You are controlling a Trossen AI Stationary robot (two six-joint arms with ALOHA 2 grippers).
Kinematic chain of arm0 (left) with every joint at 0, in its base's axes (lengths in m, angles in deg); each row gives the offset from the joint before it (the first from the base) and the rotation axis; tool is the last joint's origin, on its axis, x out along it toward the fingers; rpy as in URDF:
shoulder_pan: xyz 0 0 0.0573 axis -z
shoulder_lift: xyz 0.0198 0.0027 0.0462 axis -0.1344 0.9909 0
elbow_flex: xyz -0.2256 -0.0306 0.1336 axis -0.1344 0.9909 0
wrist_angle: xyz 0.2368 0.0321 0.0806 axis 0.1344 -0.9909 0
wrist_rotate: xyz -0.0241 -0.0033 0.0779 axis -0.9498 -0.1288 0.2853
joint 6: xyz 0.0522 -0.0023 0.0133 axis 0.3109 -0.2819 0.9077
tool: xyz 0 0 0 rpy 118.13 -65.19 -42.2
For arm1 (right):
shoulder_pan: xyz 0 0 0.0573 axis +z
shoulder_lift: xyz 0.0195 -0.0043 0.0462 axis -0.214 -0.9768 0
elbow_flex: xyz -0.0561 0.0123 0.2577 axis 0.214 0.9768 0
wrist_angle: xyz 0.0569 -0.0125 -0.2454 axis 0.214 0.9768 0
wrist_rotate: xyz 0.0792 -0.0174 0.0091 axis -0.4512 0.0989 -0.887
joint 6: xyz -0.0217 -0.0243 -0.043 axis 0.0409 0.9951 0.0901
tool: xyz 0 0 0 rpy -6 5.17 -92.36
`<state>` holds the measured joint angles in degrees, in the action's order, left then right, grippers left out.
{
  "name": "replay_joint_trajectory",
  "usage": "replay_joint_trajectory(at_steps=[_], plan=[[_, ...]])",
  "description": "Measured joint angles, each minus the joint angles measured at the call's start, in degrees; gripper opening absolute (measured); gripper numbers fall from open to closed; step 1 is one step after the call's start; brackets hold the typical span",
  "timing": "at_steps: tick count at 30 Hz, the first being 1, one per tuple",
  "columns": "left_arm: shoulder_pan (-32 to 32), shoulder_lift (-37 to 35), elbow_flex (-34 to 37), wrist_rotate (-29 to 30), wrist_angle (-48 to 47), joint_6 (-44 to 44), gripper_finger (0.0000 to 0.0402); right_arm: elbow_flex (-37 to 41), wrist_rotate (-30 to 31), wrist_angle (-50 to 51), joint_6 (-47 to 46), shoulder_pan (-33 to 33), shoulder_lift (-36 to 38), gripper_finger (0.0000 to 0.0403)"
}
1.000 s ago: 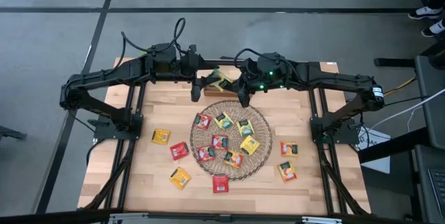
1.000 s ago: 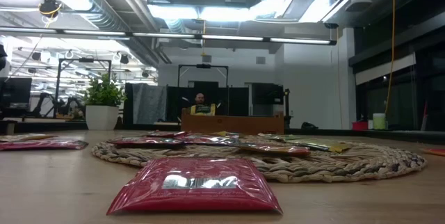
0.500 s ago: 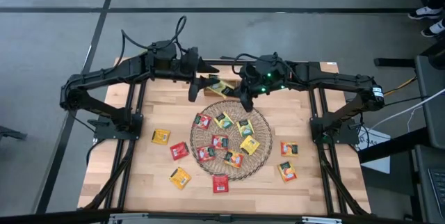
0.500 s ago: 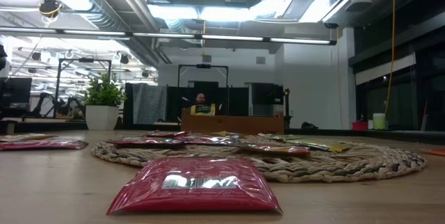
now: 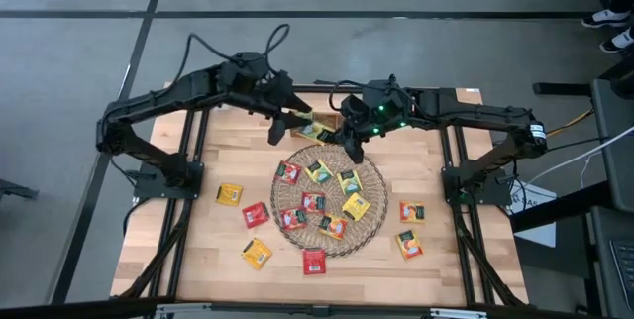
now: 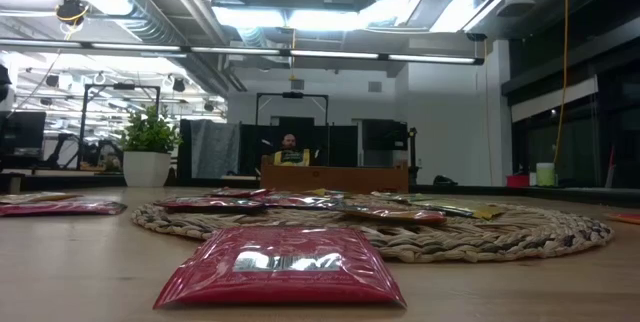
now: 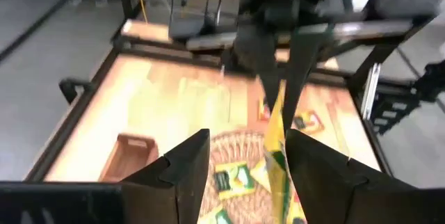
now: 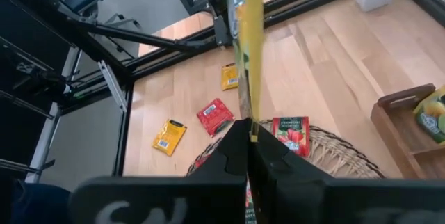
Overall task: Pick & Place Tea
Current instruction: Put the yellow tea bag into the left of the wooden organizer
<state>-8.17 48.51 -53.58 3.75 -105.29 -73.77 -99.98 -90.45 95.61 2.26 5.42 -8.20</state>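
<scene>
**Sachet held aloft, mid-transfer**

Right gripper [image 8: 245,140] pinched a yellow tea sachet [image 8: 246,36] edge-on above the wicker mat's [image 5: 369,222] far rim. Left gripper [image 7: 243,156] hovered opposite, fingers spread, empty. Likely next: left gripper closes on the sachet and the right lets go.

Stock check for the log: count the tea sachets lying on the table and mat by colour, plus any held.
Red square tea sachets lying flat: 5
Yellow or orange square tea sachets lying flat: 8
Yellow sachet gripped in the right pincer: 1
Total: 14
</scene>
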Motion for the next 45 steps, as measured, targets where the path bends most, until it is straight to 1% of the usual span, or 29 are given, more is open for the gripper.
replay_joint_trajectory(at_steps=[6, 10, 13, 16, 21, 23, 26, 30, 34, 35, 40, 43, 45], plan=[[0.9, 3.4, -4.2, -0.2, -2.4, 1.6, 0.0184, 0.0, 0.0, 0.9, 1.2, 0.0, -1.0, 0.0], [1.0, 5.2, -5.7, -1.6, -5.5, 1.6, 0.0184, 0.0, 0.0, 1.8, 1.4, 0.0, -1.2, 0.0], [1.0, 5.6, -5.8, -3.2, -7.2, 1.5, 0.0184, 0.0, 0.0, 1.9, 1.6, 0.0, -1.4, 0.0], [1.0, 6.0, -5.9, -3.5, -8.7, 1.2, 0.0184, 0.0, 0.0, 2.0, 2.5, 0.0, -1.4, 0.0], [1.0, 5.9, -5.9, -4.0, -8.6, 1.2, 0.018, 0.0, 0.1, 2.1, 2.5, 0.0, -1.4, 0.0], [1.0, 5.9, -5.9, -4.8, -8.8, 1.2, 0.0169, 0.0, 0.1, 2.1, 2.5, 0.0, -1.4, 0.0], [1.0, 5.9, -5.9, -6.9, -9.1, 1.5, 0.0139, 0.0, 0.1, 1.9, 2.5, 0.0, -1.4, 0.0], [1.0, 5.9, -5.9, -6.9, -10.1, 3.0, 0.0085, 0.0, 0.1, 1.9, 2.5, 0.0, -1.4, 0.0], [1.0, 5.9, -5.9, -6.8, -10.2, 3.9, 0.0021, 0.0, 0.1, 1.8, 2.5, 0.0, -1.4, 0.0001], [1.0, 5.9, -5.9, -6.7, -10.2, 4.3, 0.0012, 0.0, 0.1, 1.8, 2.5, 0.0, -1.4, 0.0003], [0.8, 5.6, -5.9, -5.2, -11.6, 5.5, 0.0004, 0.0, 0.1, 1.8, 2.5, 0.0, -1.4, 0.0027], [0.0, 4.3, -5.9, -3.3, -13.4, 5.6, 0.0004, 0.0, 0.1, 1.7, 2.5, 0.0, -1.2, 0.0044], [-0.8, 3.2, -5.9, -3.3, -14.4, 5.6, 0.0004, 0.0, 0.1, 1.6, 2.5, 0.0, -0.9, 0.0056]])
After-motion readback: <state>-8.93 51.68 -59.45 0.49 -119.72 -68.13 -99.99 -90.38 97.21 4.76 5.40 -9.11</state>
